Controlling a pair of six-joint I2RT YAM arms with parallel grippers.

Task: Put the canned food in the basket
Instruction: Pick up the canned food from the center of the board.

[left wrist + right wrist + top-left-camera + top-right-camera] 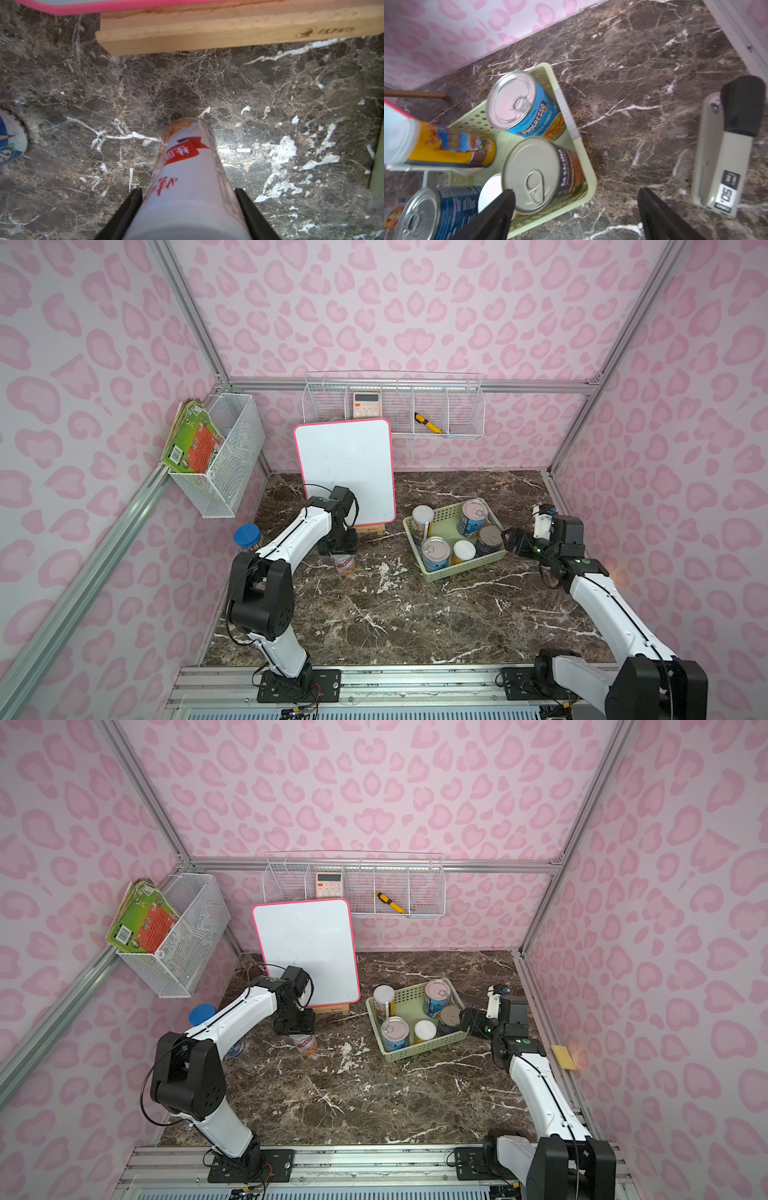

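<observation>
The left gripper (188, 189) points downward, clenched on a red-lettered can (187, 158); the right gripper (576, 190) reaches low beside the basket (589, 172), released, near the Progresso can (529, 116).

Left arm (291, 535): glossy white shells between bulky black joint housings, with a thin dark line running along the shell.
Right arm (611, 605): same white-and-black build (a twin, by the look of it).
Left end effector (188, 192): two flat matte-black fingers (133, 203).
Right end effector (576, 190): black, straight-edged fingers (500, 207).
Marking: a small green dot (321, 501) on the black block just behind the left end effector.
Cable (230, 605): black, thin, bowed out beside the big housing far behind the left end effector.
Base plates (299, 686): black, with silver screws, at the ends farthest from the end effectors.
</observation>
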